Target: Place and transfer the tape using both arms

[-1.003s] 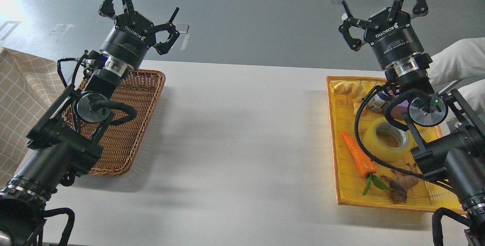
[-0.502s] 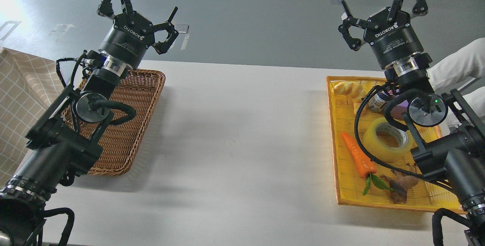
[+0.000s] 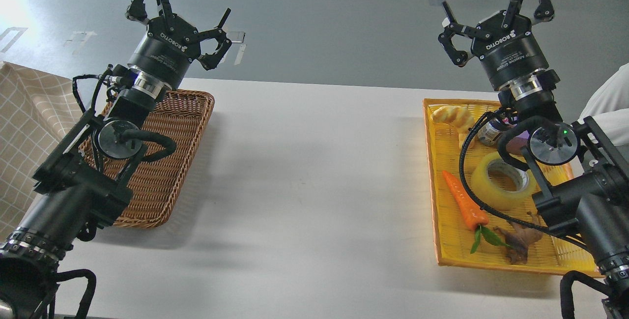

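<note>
The tape (image 3: 501,181), a translucent yellow roll with a grey-white core, lies flat in the yellow tray (image 3: 434,161) on the right of the table, partly behind my right arm's cable. My right gripper (image 3: 494,9) is raised high above the tray's far end, fingers spread open and empty. My left gripper (image 3: 179,14) is raised above the far end of the brown wicker basket (image 3: 162,176) on the left, fingers spread open and empty. Neither gripper touches the tape.
The tray also holds an orange carrot (image 3: 464,201), a bread piece (image 3: 452,115), a brown ginger root (image 3: 518,243) and a small jar (image 3: 489,132). A checked cloth (image 3: 24,127) lies at far left. A white sleeve (image 3: 612,102) shows at the right edge. The white table (image 3: 314,186) spans the middle.
The white sleeve at the right edge has pulled back toward the right. Both arms have stayed almost still.
</note>
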